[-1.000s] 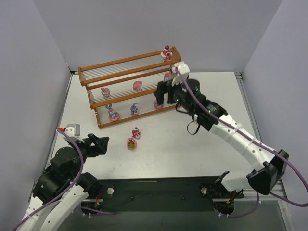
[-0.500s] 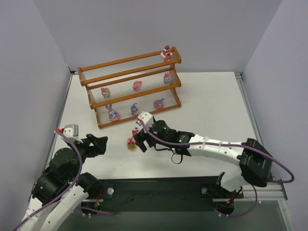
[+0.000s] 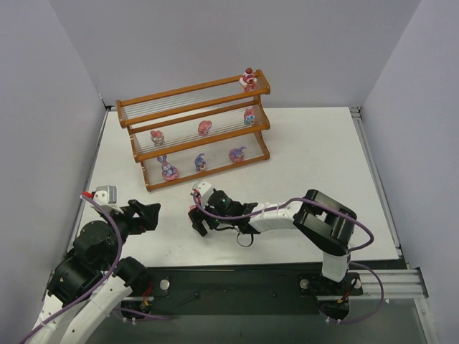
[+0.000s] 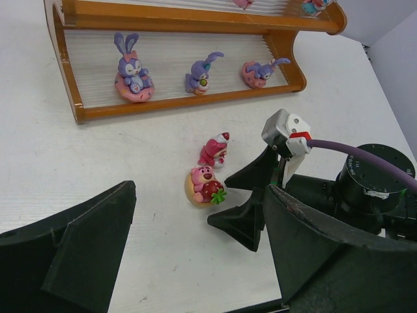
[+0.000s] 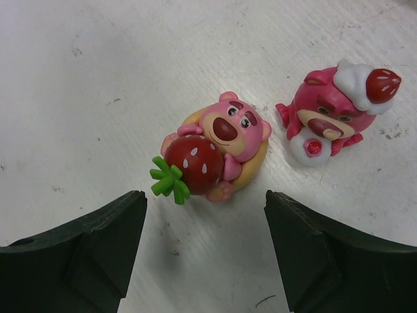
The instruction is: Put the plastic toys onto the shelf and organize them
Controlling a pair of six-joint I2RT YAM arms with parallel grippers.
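Note:
Two plastic toys lie on the table: a pink bear hugging a strawberry [image 5: 218,153] [image 4: 206,185] and a red bear with a cream-and-strawberry cap [image 5: 332,111] [image 4: 214,150]. My right gripper [image 5: 204,199] [image 3: 199,221] hovers open just short of the strawberry bear, which lies ahead of its fingertips, not between them. In the top view this gripper covers most of both toys. The shelf [image 3: 188,91] [image 4: 176,109] stands at the back with several toys on its tiers, among them three purple bunnies [image 4: 132,72] on the bottom tier. My left gripper [image 3: 147,215] [image 4: 199,195] is open and empty, left of the two toys.
The right arm [image 3: 287,211] stretches low across the table's front from its base at the bottom right. Grey walls close in the left, back and right sides. Bare white table [image 3: 315,158] lies right of the shelf.
The right arm swung from the shelf's right end down to the two toys on the table, its jaws narrowing slightly. The left arm has not moved.

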